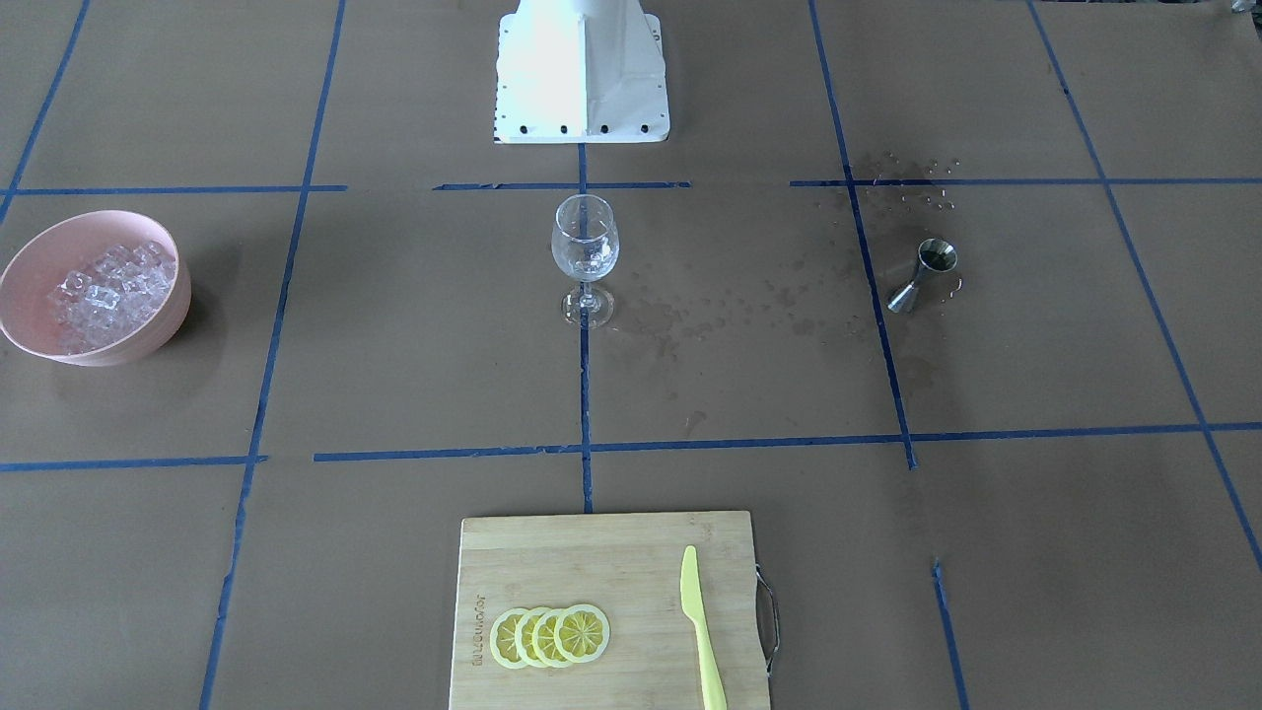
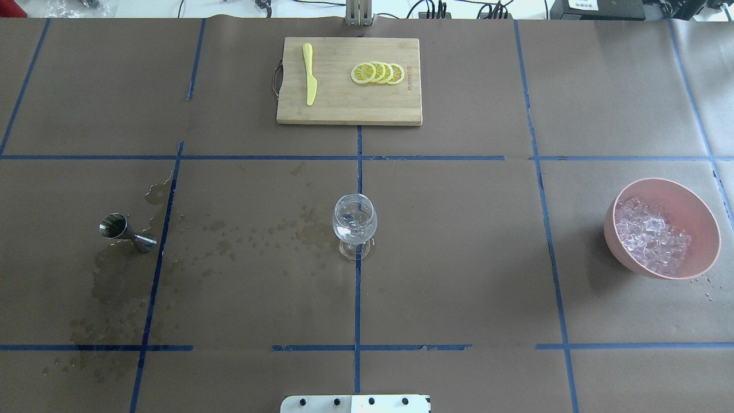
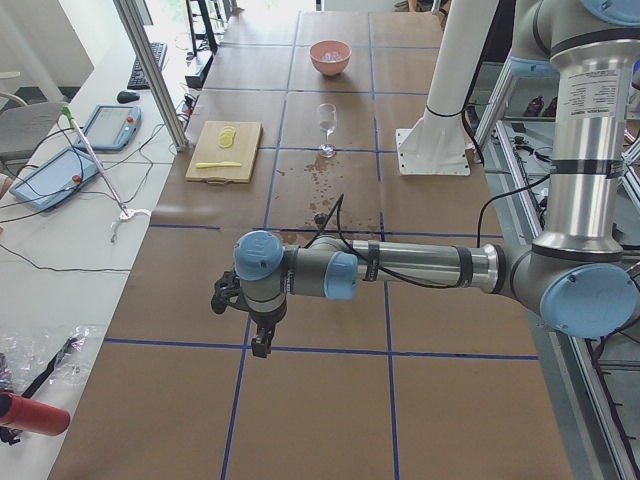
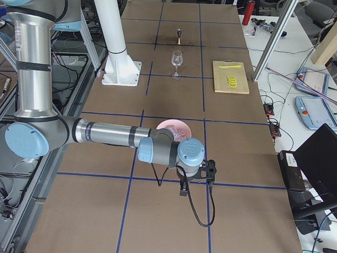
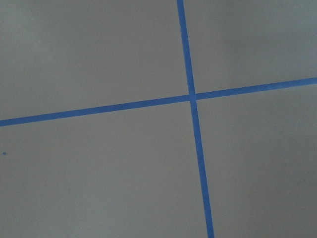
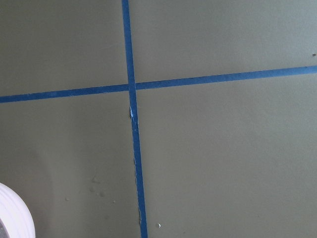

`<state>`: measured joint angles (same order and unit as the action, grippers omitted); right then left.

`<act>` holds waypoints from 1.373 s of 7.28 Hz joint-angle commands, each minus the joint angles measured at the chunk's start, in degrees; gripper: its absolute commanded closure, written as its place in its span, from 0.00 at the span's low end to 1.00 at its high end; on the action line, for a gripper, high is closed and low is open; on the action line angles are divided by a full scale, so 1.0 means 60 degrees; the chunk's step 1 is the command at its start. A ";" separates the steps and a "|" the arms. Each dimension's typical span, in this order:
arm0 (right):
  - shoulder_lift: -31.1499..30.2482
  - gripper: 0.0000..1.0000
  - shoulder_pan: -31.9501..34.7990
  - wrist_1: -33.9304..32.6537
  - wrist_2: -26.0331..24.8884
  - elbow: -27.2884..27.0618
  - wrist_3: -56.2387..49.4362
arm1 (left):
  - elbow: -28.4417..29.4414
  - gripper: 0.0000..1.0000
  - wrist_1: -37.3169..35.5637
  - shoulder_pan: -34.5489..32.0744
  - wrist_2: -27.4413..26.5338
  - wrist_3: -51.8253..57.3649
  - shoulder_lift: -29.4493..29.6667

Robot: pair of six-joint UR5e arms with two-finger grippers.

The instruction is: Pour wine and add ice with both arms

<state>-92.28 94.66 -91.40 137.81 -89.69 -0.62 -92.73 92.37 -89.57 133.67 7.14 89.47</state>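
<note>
Ice lies heaped in the pink bowl, well apart from the wine glass, which stands upright at the table's middle. Something clear glints inside the glass, but I cannot tell if it is wine. The metal jigger sits among wet spots. The left gripper and the right gripper hang over bare paper; whether their fingers are spread or pressed together I cannot tell.
</note>
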 commanded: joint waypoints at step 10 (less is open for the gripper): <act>0.0175 0.00 0.0000 0.0058 0.0059 -0.0753 0.0043 | -0.6380 0.07 0.0494 0.3348 -0.1206 -0.6672 -0.0202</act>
<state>-91.50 94.66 -91.05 137.88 -93.10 -0.63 -126.52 93.02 -75.03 131.36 -24.65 89.90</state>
